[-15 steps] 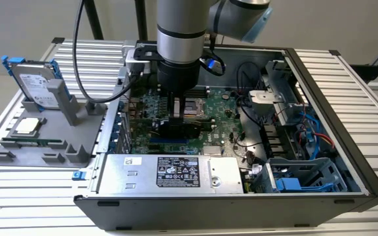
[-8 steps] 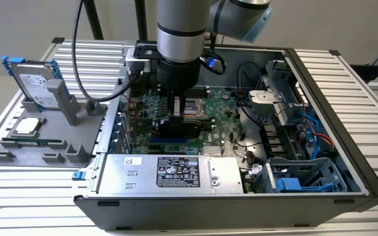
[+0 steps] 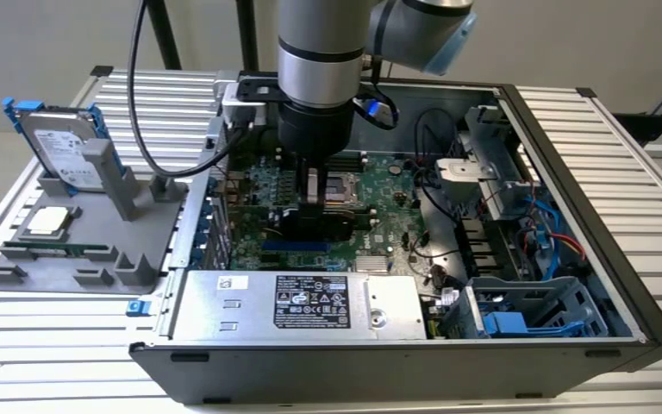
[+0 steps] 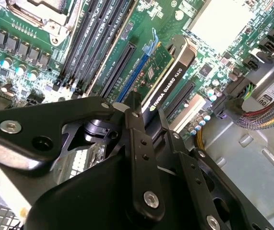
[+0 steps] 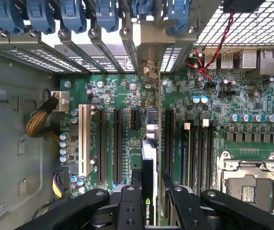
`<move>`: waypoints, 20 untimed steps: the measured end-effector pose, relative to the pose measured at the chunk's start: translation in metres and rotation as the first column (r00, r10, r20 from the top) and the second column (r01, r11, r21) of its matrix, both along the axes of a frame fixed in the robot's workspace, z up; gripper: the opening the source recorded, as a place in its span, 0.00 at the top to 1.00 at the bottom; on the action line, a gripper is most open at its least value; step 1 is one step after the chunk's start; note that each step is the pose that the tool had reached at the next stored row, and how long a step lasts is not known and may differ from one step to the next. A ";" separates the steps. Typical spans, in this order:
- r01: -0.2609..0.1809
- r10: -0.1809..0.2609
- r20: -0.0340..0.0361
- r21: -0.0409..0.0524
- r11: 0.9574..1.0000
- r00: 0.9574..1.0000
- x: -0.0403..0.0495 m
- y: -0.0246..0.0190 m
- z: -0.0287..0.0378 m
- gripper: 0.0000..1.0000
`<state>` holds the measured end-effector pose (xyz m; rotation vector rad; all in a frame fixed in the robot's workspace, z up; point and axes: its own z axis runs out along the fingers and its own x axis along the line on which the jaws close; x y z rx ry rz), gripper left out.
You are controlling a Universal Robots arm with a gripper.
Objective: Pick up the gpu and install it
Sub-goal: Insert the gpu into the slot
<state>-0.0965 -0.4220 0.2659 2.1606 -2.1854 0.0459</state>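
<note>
**Mia:** How do you do this part well?

**Ben:** I think you keep the gpu (image 4: 163, 79) straight up and line its bottom edge with the long slot on the green board (image 5: 113, 91). Then push down evenly, not crooked.

**Mia:** Where is it?

**Ben:** Inside the big computer case (image 3: 607, 285), on edge over the green board's slots, beside the square chip socket (image 5: 247, 179).

**Mia:** And the gripper (image 4: 148, 120)?

**Ben:** Its fingers (image 5: 129, 201) are close together, pinching the gpu's top edge.
</note>
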 end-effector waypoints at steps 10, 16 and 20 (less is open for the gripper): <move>-0.010 0.010 0.004 0.000 1.000 1.000 -0.0014 -0.0019 0.0000 1.00; -0.011 0.011 0.004 0.000 1.000 1.000 -0.0032 -0.0023 0.0000 1.00; -0.012 0.012 0.004 0.000 1.000 1.000 -0.0056 -0.0020 0.0000 1.00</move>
